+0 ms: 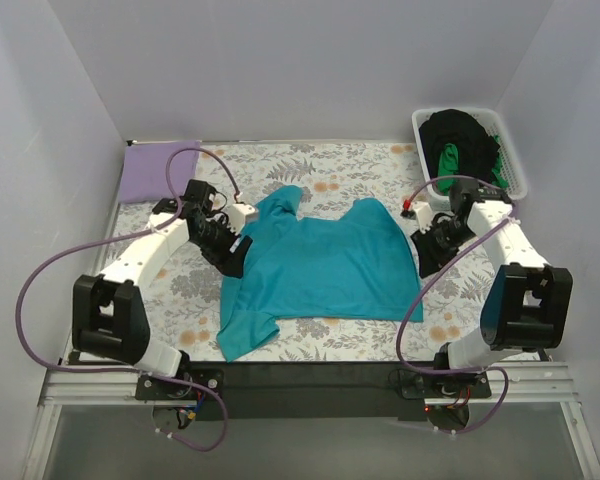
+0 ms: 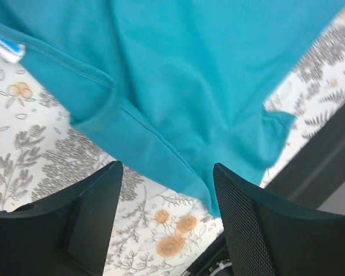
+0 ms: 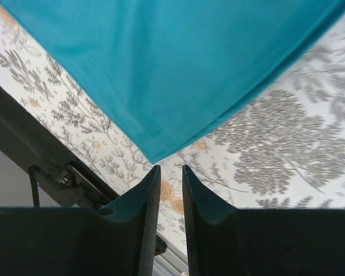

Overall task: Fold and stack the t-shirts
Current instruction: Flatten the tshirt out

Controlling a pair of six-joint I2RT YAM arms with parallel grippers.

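Observation:
A teal t-shirt point(image 1: 320, 265) lies spread on the floral table cloth, one sleeve pointing toward the near edge. My left gripper point(image 1: 232, 255) hovers at its left side. In the left wrist view this gripper point(image 2: 167, 169) is open, with only table cloth between its fingers and the teal t-shirt point(image 2: 190, 75) just ahead. My right gripper point(image 1: 423, 255) is at the shirt's right edge. The right wrist view shows its jaws point(image 3: 171, 168) a narrow gap apart and empty, a corner of the teal t-shirt point(image 3: 161, 63) just beyond the tips. A folded lavender t-shirt point(image 1: 158, 170) rests at the back left.
A white slatted basket point(image 1: 515, 160) stands at the back right, holding a black t-shirt point(image 1: 460, 130) and a bright green one point(image 1: 448, 160). White walls close in the table on three sides. A dark rail point(image 1: 320, 375) runs along the near edge.

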